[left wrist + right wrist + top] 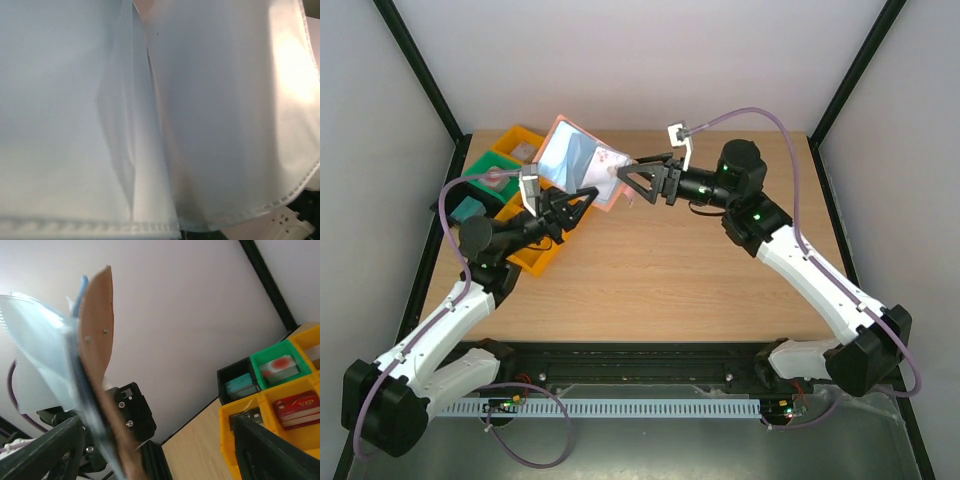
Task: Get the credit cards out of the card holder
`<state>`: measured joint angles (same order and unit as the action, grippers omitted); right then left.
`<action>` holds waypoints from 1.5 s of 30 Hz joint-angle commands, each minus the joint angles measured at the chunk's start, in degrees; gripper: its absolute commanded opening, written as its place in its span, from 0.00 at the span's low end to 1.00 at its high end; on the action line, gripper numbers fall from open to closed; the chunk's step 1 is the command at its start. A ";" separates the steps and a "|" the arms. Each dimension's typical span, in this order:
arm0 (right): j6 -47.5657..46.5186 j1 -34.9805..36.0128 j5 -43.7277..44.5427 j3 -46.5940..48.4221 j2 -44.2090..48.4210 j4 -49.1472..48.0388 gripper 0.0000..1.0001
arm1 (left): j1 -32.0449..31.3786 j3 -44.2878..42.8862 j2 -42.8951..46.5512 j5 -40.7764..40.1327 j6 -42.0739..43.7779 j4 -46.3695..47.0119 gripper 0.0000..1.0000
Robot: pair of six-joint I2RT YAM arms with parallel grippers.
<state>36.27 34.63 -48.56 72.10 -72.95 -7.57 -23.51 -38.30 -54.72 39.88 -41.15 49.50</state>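
The card holder (578, 160) hangs in the air over the back left of the table, opened out, its pale blue-grey sleeves facing up inside a salmon-tan rim. My left gripper (582, 203) is shut on its lower edge. Translucent sleeves (150, 120) fill the left wrist view and hide the fingers. My right gripper (623, 183) stands open at the holder's right edge. In the right wrist view the tan leather cover (97, 335) and blue-grey sleeves (40, 350) stand edge-on between my right gripper's (155, 455) spread fingers, nearer the left one. A white-pink patch (608, 160) may be one of the credit cards; I cannot make out separate cards.
Yellow (535, 255), green (492, 172) and black plastic trays sit along the table's left side under the holder, also seen as green tray (277, 365), black tray (240, 382) and yellow tray (240, 420) with small items inside. Black frame posts bound the table.
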 commanded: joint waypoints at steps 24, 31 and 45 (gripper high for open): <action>-17.53 4.48 -4.58 7.89 0.07 20.32 0.02 | 6.17 -3.06 3.11 -3.95 0.48 -4.55 0.61; -25.12 4.48 -9.22 13.33 -2.59 31.67 0.02 | 3.06 -3.59 2.73 13.01 4.79 -8.68 0.63; -11.67 -0.23 -15.06 -2.05 4.45 6.90 0.55 | 1.76 -4.25 5.39 10.42 11.15 -7.33 0.02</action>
<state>12.47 37.71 -61.06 79.75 -73.56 18.92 -22.22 -40.36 -51.40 51.88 -32.93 40.23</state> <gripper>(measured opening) 0.538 0.042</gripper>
